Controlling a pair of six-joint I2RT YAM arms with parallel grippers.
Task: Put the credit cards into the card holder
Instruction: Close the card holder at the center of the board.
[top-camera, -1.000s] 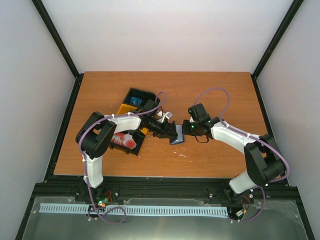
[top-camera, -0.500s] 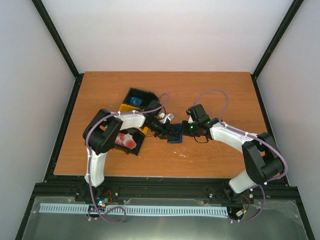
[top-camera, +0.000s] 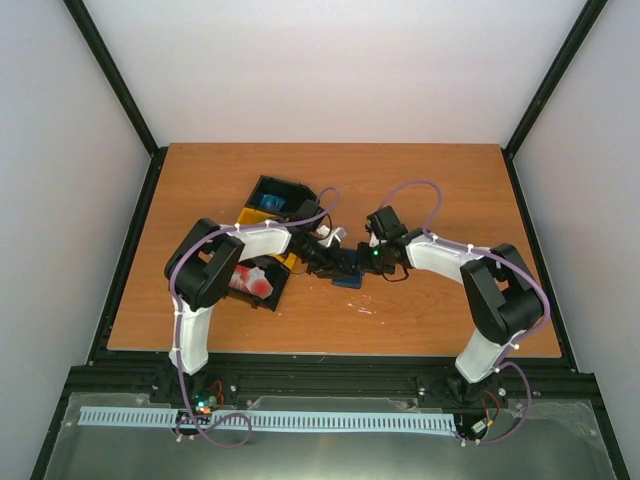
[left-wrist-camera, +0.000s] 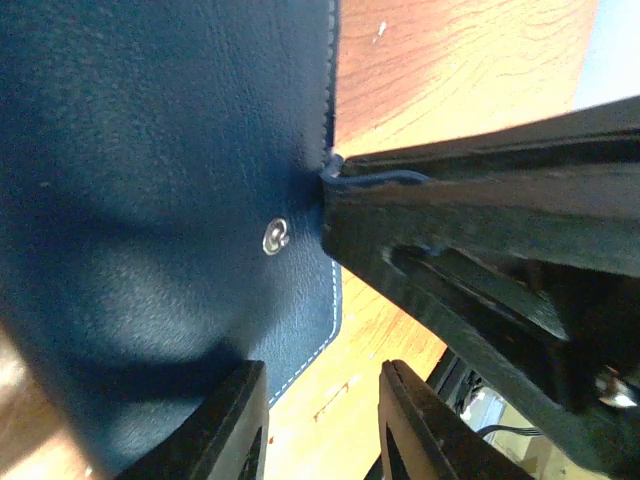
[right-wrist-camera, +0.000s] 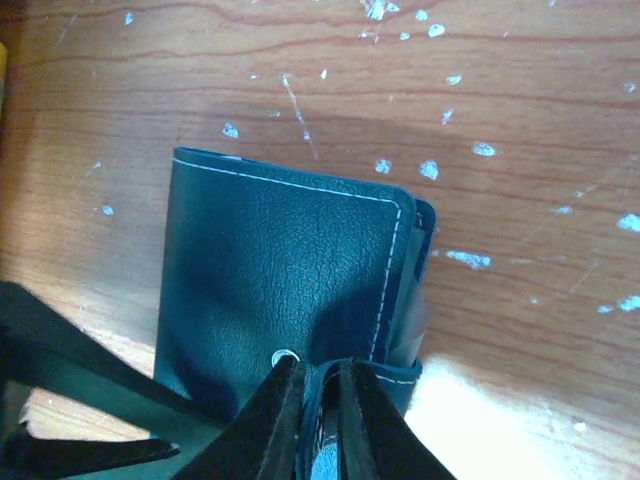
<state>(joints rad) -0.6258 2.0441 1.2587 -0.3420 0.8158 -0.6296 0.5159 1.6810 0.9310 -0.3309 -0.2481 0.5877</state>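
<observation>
Wallet (right-wrist-camera: 270, 270), one only, lies closed and flat on the worktop (right-wrist-camera: 520, 150), near its centre and between the two pincers. Its long axis runs across the line of the right pincer (right-wrist-camera: 318, 388). One long stitched edge points away from that pincer. The other long edge, with a single metal stud (right-wrist-camera: 283, 356) near it, points towards it. In the right wrist view the layered edge is on the right side. The right pincer is clamped on the near long edge just beside the stud, its fingers almost touching. The left pincer (left-wrist-camera: 320, 425) has its two fingers apart with nothing between them; a wallet corner lies just beside one finger, and worktop shows in the gap. Bins, three: a black one (top-camera: 290, 188) farthest back, with something blue inside; a yellow one (top-camera: 248, 215) touching it; a second black one (top-camera: 265, 298) partly under the left arm. Cards (top-camera: 250, 281) lie in this last bin as a red-and-white heap, well apart from the wallet; their number cannot be told.
</observation>
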